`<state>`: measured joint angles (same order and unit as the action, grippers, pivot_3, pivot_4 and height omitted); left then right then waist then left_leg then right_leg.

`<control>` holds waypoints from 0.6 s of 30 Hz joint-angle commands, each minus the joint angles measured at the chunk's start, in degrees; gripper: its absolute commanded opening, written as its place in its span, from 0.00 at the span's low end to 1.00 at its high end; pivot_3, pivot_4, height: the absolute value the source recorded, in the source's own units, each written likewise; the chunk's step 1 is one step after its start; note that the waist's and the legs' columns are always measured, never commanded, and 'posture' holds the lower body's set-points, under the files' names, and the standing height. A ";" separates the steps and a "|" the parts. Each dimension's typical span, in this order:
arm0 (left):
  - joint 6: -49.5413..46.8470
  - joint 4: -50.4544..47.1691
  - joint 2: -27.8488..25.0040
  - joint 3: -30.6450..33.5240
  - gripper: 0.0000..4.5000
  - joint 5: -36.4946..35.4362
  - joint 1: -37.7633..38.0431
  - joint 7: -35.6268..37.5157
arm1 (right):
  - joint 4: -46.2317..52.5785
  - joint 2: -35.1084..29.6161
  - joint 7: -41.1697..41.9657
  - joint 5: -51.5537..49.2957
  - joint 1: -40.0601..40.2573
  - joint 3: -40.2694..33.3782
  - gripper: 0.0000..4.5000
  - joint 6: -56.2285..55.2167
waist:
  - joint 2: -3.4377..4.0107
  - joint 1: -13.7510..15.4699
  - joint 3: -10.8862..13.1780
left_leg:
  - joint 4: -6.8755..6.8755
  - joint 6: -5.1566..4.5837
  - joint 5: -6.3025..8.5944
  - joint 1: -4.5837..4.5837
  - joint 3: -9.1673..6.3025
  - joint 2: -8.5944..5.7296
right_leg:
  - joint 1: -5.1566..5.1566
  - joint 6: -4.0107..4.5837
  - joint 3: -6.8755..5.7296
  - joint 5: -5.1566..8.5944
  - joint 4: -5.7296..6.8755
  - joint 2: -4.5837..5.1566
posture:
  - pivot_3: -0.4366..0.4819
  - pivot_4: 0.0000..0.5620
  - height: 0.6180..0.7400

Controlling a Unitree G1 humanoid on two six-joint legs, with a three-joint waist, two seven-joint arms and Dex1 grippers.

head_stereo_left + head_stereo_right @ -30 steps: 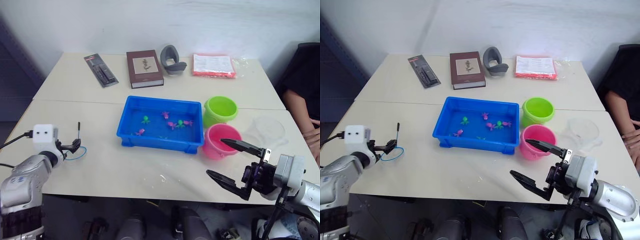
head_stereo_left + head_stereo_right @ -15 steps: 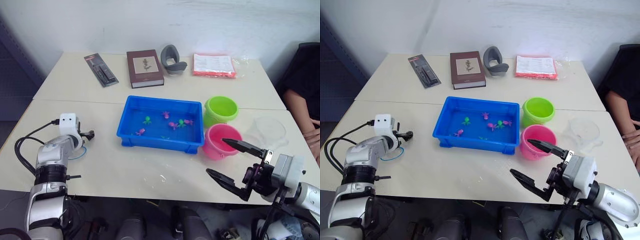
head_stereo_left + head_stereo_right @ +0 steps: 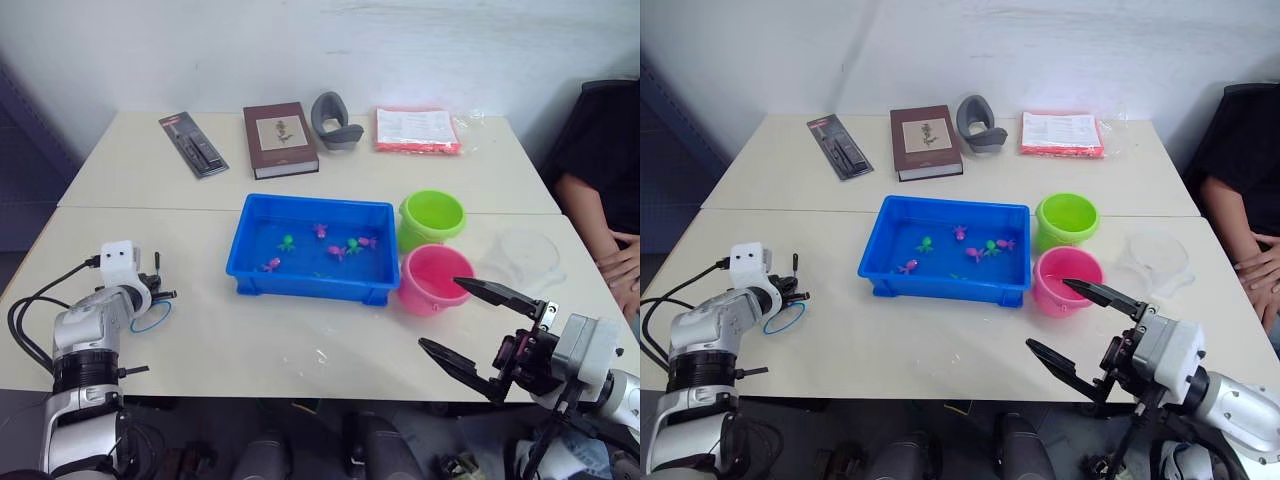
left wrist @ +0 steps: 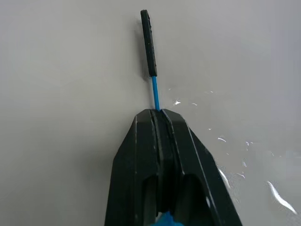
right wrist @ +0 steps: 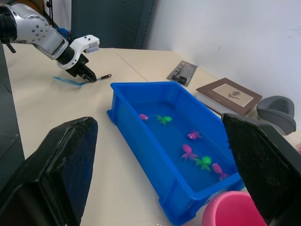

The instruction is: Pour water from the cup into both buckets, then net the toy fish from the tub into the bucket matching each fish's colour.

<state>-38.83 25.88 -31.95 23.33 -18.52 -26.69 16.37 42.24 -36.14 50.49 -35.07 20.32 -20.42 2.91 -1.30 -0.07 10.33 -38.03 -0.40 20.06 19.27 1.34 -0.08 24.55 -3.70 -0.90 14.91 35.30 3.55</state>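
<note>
The left gripper [image 4: 160,113] sits low over the table [image 3: 300,340] near its left front corner, fingers pressed together on the thin blue shaft of the net [image 3: 150,318]. The net's light blue hoop lies flat on the tabletop just beside the gripper, and its dark stick handle [image 4: 149,44] projects past the fingertips, resting on or just above the surface (which of the two cannot be told).

The right gripper [image 3: 478,325] hangs at the right front edge of the table with its two black fingers spread wide, holding nothing. Its upper finger reaches toward the pink bucket [image 3: 432,280] without touching it.

The blue tub [image 3: 313,248] stands mid-table, with several small pink and green toy fish [image 3: 338,251] scattered inside it. The green bucket [image 3: 432,218] stands just beside the tub's right end, the pink one in front of it; the two buckets are touching or nearly so. The clear cup [image 3: 522,255] stands to the right of the buckets, apart from them.

Along the far side lie a dark packaged item [image 3: 193,143], a brown book [image 3: 280,138], a grey curved object [image 3: 333,118] and a red-edged packet of papers [image 3: 418,130]. A person's hand [image 3: 622,270] rests at the table's right edge.
</note>
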 commanded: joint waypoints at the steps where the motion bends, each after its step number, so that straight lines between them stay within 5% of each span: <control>1: 4.84 -5.52 -4.88 3.07 0.01 -7.32 -2.37 14.96 | 2.65 -2.02 -4.01 -7.28 -4.39 -1.68 1.00 4.62 | -0.19 0.02 0.10 | -0.01 0.01 -0.01 0.02 -0.04 0.00 | -0.01 0.01 -0.03 0.00 -0.01 0.01 | 0.48 0.27 1.00; 5: 11.89 -10.73 -11.27 -1.58 0.01 -10.70 -4.27 35.89 | 4.46 -8.55 -9.65 -13.68 -8.89 -1.71 1.00 15.70 | -0.22 0.09 0.16 | -0.02 0.03 0.00 0.12 -0.15 0.00 | 0.02 0.12 -0.12 0.06 -0.08 0.09 | 0.48 0.27 1.00; 11: 15.38 -19.52 -18.55 -23.22 0.01 -6.96 -11.94 65.38 | 2.28 -20.28 -18.71 -27.74 -22.30 1.59 1.00 34.71 | 0.10 0.21 0.27 | 0.04 -0.07 0.01 0.27 -0.24 -0.10 | -0.03 0.23 -0.24 0.12 -0.37 0.31 | 0.48 0.27 1.00; 18: 13.74 -23.74 -11.63 -38.90 0.01 -3.06 -22.88 72.42 | -2.57 -21.81 -23.58 -36.83 -37.11 11.12 1.00 46.94 | 0.11 0.15 0.29 | -0.24 -0.24 -0.14 1.29 -0.41 -0.17 | 0.81 -0.01 -0.38 -0.01 -0.31 0.30 | 0.48 0.27 1.00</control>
<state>-24.99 3.87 -44.01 -14.61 -21.93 -48.09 85.99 39.45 -58.01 27.85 -69.68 -15.55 -9.96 48.19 -1.19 0.08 10.62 -38.33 -0.64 19.85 20.71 0.95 -0.26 25.49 -3.74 -1.28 14.89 35.04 3.81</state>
